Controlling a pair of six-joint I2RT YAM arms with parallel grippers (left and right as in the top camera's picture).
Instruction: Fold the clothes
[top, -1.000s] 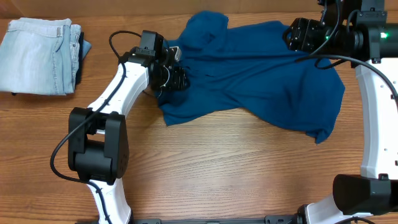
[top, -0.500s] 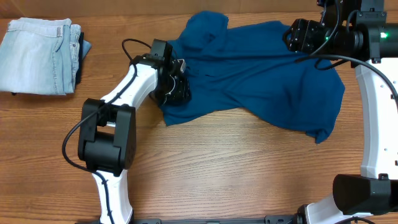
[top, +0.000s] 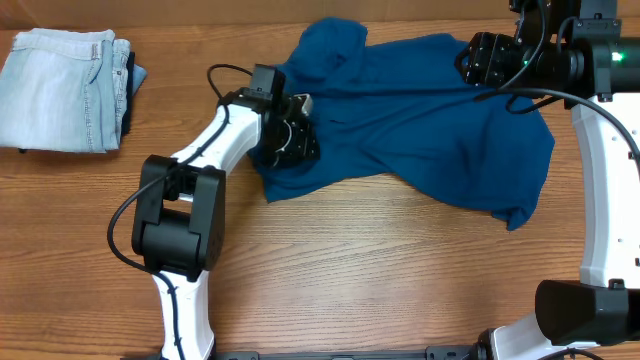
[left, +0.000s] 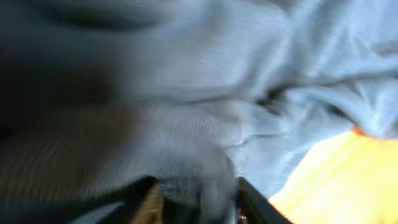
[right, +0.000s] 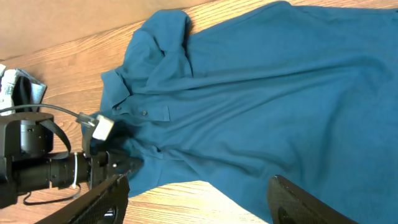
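The clothes (top: 420, 110), a deep teal polo shirt, lie crumpled across the back of the wooden table. The collar and button placket (right: 134, 109) are at its left side. My left gripper (top: 300, 135) is pressed into the shirt's left edge near the placket. In the blurred left wrist view a fold of the knit fabric (left: 199, 143) fills the gap between its fingers (left: 149, 199). My right gripper (top: 480, 58) hovers above the shirt's upper right part. It is open, with wide-spread fingertips (right: 106, 199) framing only shirt and table below.
Folded pale blue jeans (top: 60, 90) lie at the far left back of the table. The left arm (top: 200, 150) stretches from its base (top: 170, 235) towards the shirt. The right arm's white link (top: 605, 190) runs along the right edge.
The left gripper slid rightwards onto the shirt's left edge and its jaws narrowed around the fabric. The right gripper stayed where it was.
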